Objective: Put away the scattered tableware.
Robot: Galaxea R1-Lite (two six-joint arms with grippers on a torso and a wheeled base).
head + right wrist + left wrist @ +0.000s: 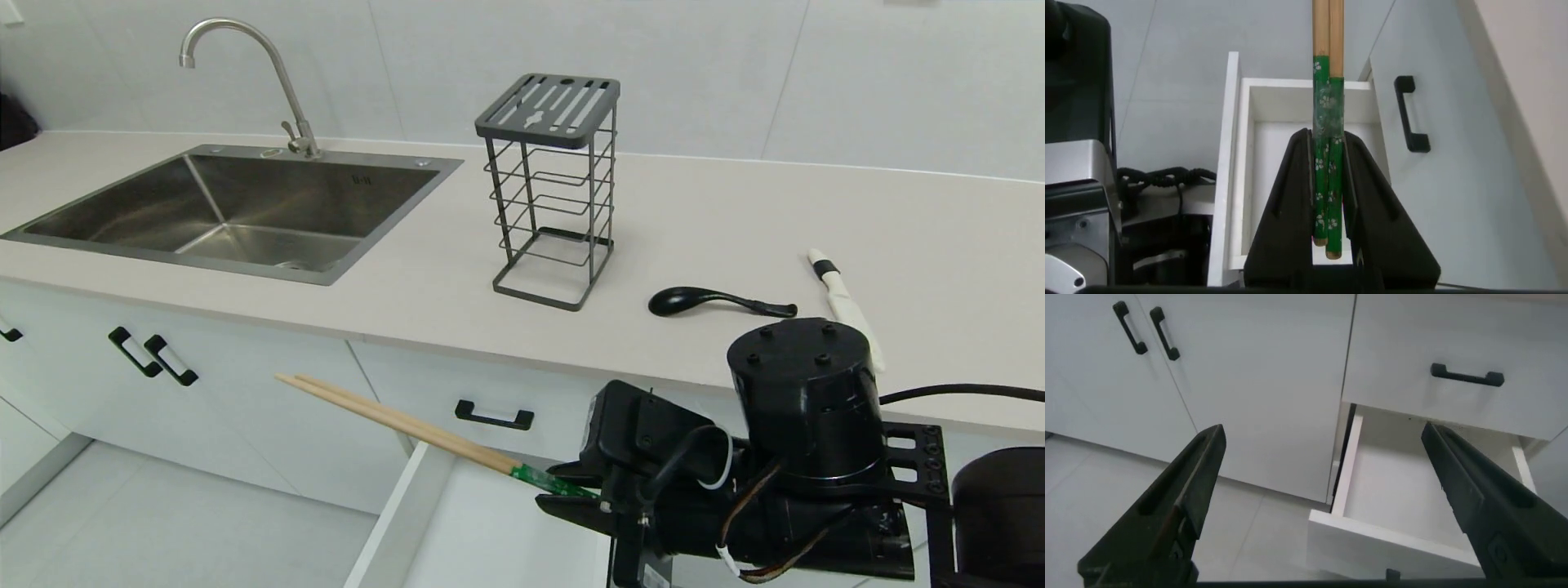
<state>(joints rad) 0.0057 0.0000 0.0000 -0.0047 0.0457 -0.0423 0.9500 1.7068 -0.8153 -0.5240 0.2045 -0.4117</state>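
Running across your head view is the pale bench (735,212), with a steel sink (245,204) sunk into its left part and a curved tap (269,73) behind the basin. Below the bench front, a white drawer (396,514) stands pulled out. You can see into it from the left wrist view (1388,535) and from the right wrist view (1234,163).

A dark wire rack (551,188) with a slotted top stands upright on the bench, to the right of the sink and apart from it.

Your right pincer (563,490) hangs above the open drawer, its jaws narrow and clamped on a pair of wooden chopsticks (392,416). The right wrist view shows the same grip (1327,143) on the green patterned ends of the chopsticks (1327,49). The bare wooden ends point out to the robot's left, in front of the cabinet doors.

Your left pincer (1321,433) is spread wide and holds nothing, with the drawer and floor below it.

A black spoon (718,302) lies on the bench to the right of the rack, its bowl toward the rack. A white utensil (841,302) with a black band lies near the spoon's handle tip, not touching it. Its near end is hidden behind your right arm.
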